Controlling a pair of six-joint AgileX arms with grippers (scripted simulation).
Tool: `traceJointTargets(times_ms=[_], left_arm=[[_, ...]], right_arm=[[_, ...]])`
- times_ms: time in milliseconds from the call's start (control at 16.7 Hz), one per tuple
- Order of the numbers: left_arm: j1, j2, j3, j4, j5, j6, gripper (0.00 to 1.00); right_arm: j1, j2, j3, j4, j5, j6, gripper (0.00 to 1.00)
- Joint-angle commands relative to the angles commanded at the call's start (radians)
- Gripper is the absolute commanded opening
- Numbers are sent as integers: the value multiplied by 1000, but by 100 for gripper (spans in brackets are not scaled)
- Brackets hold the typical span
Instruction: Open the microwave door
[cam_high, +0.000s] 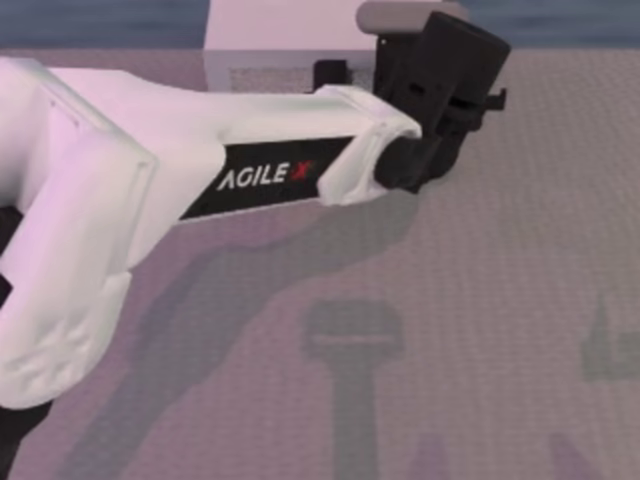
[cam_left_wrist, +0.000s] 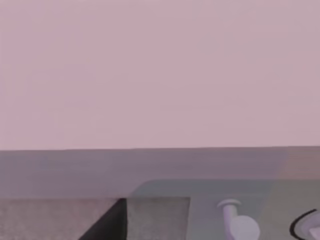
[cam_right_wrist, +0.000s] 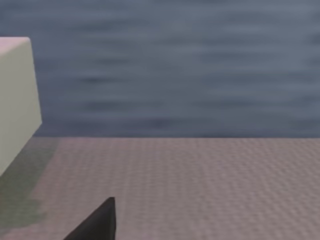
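The white microwave (cam_high: 285, 35) stands at the table's far edge, middle. Its door (cam_high: 262, 76) with the speckled mesh window faces the near side and lies flush with the front. My left arm reaches across from the left, and its black gripper (cam_high: 448, 95) hangs right of the door, in front of the microwave's right end. The left wrist view looks closely at the microwave door (cam_left_wrist: 157, 217), its slim pale handle (cam_left_wrist: 239, 226) and the edge of a round knob (cam_left_wrist: 307, 230). The left gripper is beside the handle, not around it. Of my right gripper (cam_right_wrist: 97, 227) only a dark tip shows.
The speckled grey table (cam_high: 500, 260) stretches in front of the microwave and to its right, crossed by arm shadows. In the right wrist view the white microwave (cam_right_wrist: 15, 100) is cut off at the left edge, with open table (cam_right_wrist: 200, 185) to its right. My right arm is outside the top view.
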Motion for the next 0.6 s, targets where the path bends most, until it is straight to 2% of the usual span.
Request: traceJointTargets(times_ms=[600], left_arm=[[0,0,0,0,0,0,10]], right_arm=[[0,0,0,0,0,0,100]])
